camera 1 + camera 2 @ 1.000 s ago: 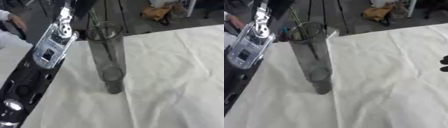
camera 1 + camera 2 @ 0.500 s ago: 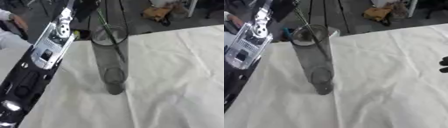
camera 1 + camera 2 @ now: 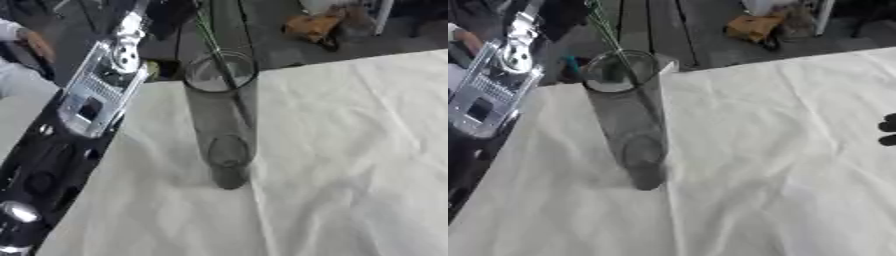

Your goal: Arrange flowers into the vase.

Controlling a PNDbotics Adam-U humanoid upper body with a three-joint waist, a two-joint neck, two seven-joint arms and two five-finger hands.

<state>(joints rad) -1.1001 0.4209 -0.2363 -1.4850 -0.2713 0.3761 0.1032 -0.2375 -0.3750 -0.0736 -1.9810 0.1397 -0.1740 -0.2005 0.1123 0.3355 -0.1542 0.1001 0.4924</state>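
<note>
The clear glass vase (image 3: 223, 120) stands upright near the table's (image 3: 350, 150) far-left edge. A green flower stem (image 3: 213, 45) runs slantwise into its mouth. My left arm (image 3: 79, 115) reaches past; that hand's fingers I cannot tell. My right fingertips (image 3: 887, 130) show at the right edge, state unclear.

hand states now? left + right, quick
Left robot hand: partly in frame at the top edge, by the stem's top.
Right robot hand: dark fingertips at the right edge, cannot tell.
</note>
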